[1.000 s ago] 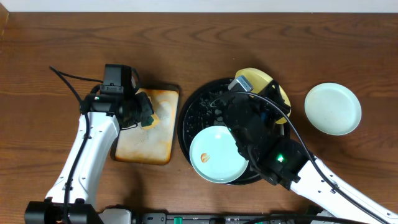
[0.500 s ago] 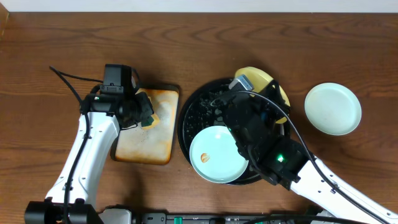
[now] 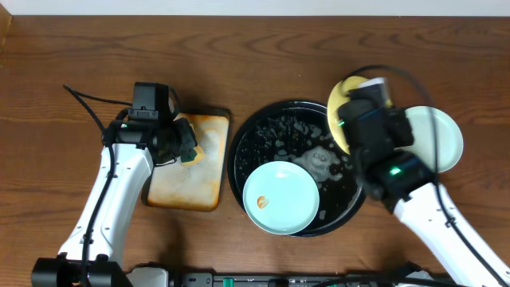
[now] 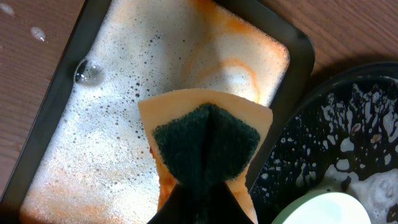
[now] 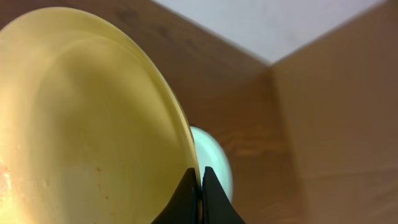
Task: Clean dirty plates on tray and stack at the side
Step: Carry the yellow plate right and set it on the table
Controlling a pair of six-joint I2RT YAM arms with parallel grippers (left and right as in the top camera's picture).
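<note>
The large round black tray [image 3: 263, 135] holds soapy foam and one mint-green plate [image 3: 280, 198] with a small orange smear, at its front. My right gripper [image 5: 200, 177] is shut on the rim of the yellow plate [image 5: 81, 124] and holds it tilted in the air at the tray's right edge [image 3: 339, 108]. A second mint-green plate [image 3: 446, 139] lies on the table to the right, also in the right wrist view [image 5: 214, 158]. My left gripper [image 4: 205, 199] is shut on a green sponge [image 4: 202, 146] above the foamy rectangular tray [image 4: 93, 124].
The rectangular orange-stained tray [image 3: 191, 167] sits left of the black tray. The table is brown wood. A pale wall runs along the far edge [image 3: 255, 8].
My right arm has carried the yellow plate right and somewhat down, toward the mint-green plate on the table. The left arm has not moved.
</note>
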